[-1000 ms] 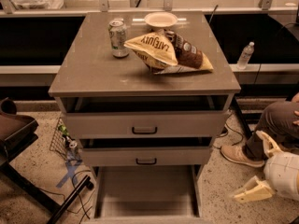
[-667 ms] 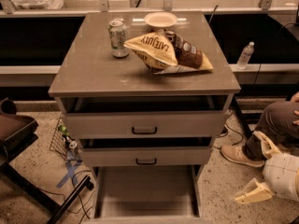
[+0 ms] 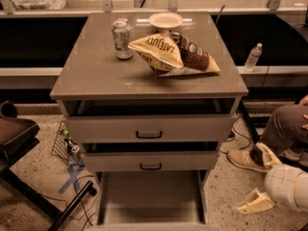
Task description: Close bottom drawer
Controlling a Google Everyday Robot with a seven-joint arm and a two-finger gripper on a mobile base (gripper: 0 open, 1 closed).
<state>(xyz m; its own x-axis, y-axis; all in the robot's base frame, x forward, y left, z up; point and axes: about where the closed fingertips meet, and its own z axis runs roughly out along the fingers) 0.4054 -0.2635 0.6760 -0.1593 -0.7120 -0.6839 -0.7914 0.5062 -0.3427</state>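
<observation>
Bottom drawer [image 3: 151, 196] stands pulled far out of the cabinet [image 3: 96, 76], its long tray open to view beneath the middle drawer [image 3: 120, 161]. Gripper [image 3: 248, 178] hovers low, apart from the tray toward the view's right edge, fingers [image 3: 254, 203] spread wide, holding nothing, near a seated person's shoe [image 3: 240, 159].

The cream and white two-finger gripper [image 3: 249, 178], with its fingers spread, sits at the near right of the scene beside the pulled-out grey bottom drawer [image 3: 150, 196]. It has sunk a little nearer and, it seems, a touch to the left toward that drawer. The shift is slight and hard to judge.
</observation>
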